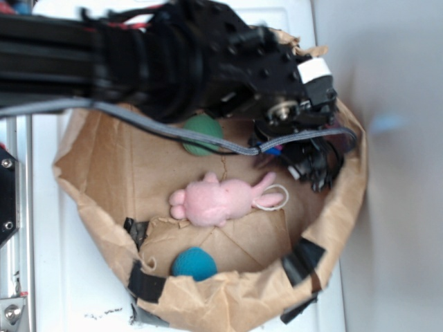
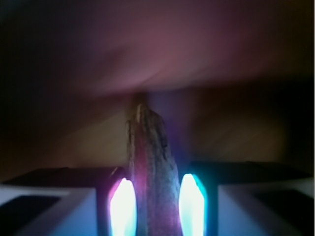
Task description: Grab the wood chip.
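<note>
A white tabletop (image 1: pixel 62 290) meets a plain grey wall (image 1: pixel 394 83), brightly lit.

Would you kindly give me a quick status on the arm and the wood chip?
Gripper jaws closed on the flat dark brown wood chip, low inside the brown paper bag. Pink plush bunny and two felt balls lie apart. Nothing in the way.

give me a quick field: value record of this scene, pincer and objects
pincer: closed on the wood chip, which stands between its glowing fingertips
pincer location: right side of the paper bin, exterior view
green ball: partly under the arm
pink plush bunny: bin centre
blue ball: near the front wall
chip lifted: cannot tell
</note>
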`<state>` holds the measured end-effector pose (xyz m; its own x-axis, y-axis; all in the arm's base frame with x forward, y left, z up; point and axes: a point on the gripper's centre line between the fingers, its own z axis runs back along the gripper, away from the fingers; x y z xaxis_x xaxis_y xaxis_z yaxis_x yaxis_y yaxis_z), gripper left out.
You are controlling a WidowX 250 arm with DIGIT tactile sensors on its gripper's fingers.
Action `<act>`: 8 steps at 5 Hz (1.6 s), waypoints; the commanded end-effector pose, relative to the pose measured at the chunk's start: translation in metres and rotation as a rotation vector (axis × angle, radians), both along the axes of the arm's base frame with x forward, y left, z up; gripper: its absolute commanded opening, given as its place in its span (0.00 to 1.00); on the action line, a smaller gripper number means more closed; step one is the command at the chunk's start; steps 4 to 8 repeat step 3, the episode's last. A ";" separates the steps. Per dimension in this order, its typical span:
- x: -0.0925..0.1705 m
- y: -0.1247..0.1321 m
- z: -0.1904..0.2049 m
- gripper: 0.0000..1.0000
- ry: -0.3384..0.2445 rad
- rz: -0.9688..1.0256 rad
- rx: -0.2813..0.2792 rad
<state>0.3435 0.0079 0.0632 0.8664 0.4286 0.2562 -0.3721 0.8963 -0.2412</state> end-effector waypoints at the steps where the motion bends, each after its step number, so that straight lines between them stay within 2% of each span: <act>1: -0.012 0.009 0.071 0.00 -0.049 -0.157 -0.071; 2: -0.013 0.012 0.076 0.00 -0.059 -0.158 -0.098; 3: -0.015 0.013 0.080 0.00 -0.072 -0.167 -0.081; 8: -0.015 0.013 0.080 0.00 -0.072 -0.167 -0.081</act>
